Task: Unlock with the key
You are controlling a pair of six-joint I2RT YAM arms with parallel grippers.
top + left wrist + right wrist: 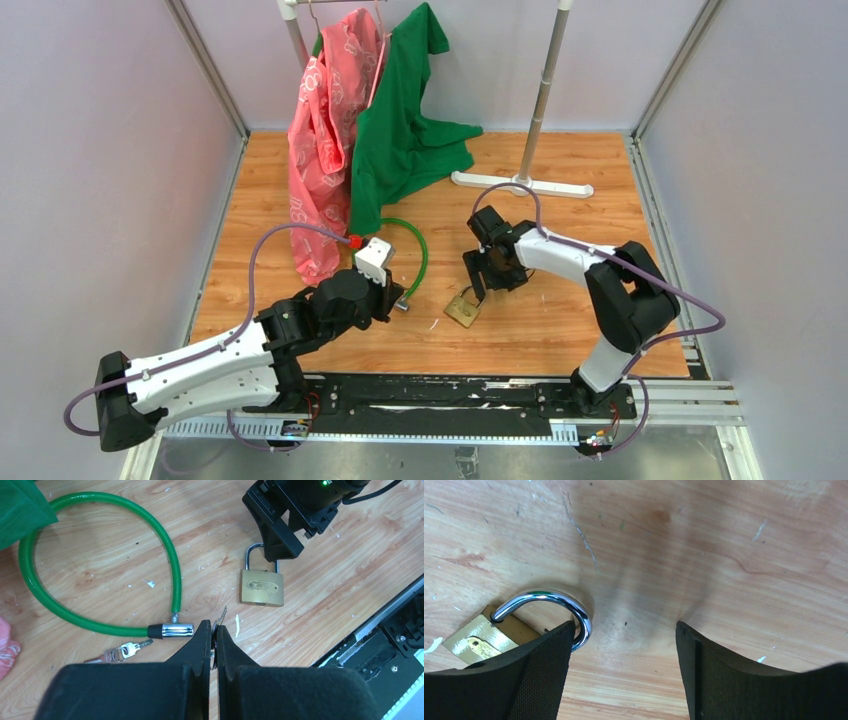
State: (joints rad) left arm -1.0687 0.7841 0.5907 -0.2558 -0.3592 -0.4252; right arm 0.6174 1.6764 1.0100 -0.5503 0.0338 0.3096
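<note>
Left gripper (214, 629): fingers pressed together, pinching the tiny thin silvery metal key (223, 615). The key tip pokes out past the fingertips. It doesn't touch the wooden tabletop (320, 580).

In the left wrist view the key sits between the chrome barrel end of the green cable lock (172, 630) and the rectangular brass padlock (262, 586), apart from both. The small bunch of silvery keys (120, 652) lies just below the cable's barrel end, left of the fingers.

Right gripper (624, 630): jaws spread wide. One finger (541, 675) overlaps the padlock's chrome shackle, contact unclear. The other is over bare wood, and the shackle's curved end is between the fingers.

Room: bare wood around the padlock on the right side, out to the black rail (380, 630) at the near table edge. The cable loop curves away left to the hanging green garment (400, 130) and pink garment (325, 130). The white rack base (520, 183) is well behind the right gripper.
</note>
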